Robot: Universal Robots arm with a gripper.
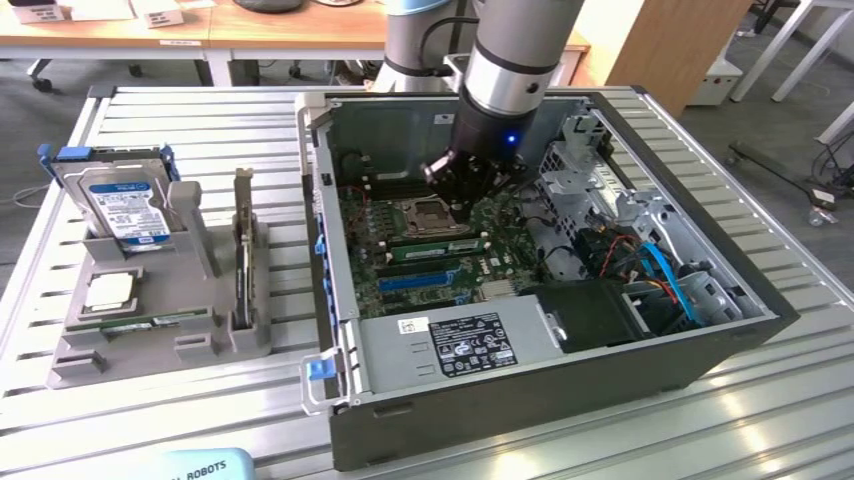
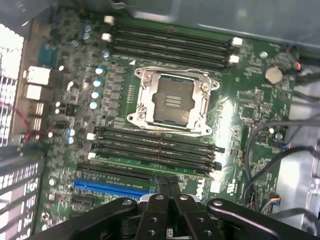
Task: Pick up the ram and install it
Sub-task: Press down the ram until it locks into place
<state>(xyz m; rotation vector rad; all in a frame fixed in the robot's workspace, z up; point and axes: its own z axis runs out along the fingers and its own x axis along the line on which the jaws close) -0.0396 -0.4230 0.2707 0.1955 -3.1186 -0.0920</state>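
Nearest, at the bottom left in the exterior view, a pale blue object (image 1: 200, 466) carries the word "ROBOTS". Just beyond it, on the slatted table (image 1: 200, 125), stands a grey holder (image 1: 80, 365). A second ram (image 1: 140, 322) with a small white label lies along the holder's near edge. A square silver processor chip (image 1: 110, 290) lies behind it, and a blue-labelled hard drive (image 1: 127, 208) stands at the holder's twelve o'clock; its print is too small to read.

The open computer case (image 1: 561, 395) lies at the holder's three o'clock, with a strip of bare table between them. Its power supply (image 1: 454, 345) carries a black-and-white label that cannot be read.

Further in, a ram (image 1: 434, 243) sits in a slot at six o'clock of the empty processor socket (image 1: 430, 212). The gripper (image 1: 467, 190) hangs over the socket, clenched with nothing between its fingers (image 2: 162, 192). The case walls hem it in, and a drive cage (image 1: 601, 190) and cables (image 1: 661, 265) crowd its three o'clock.
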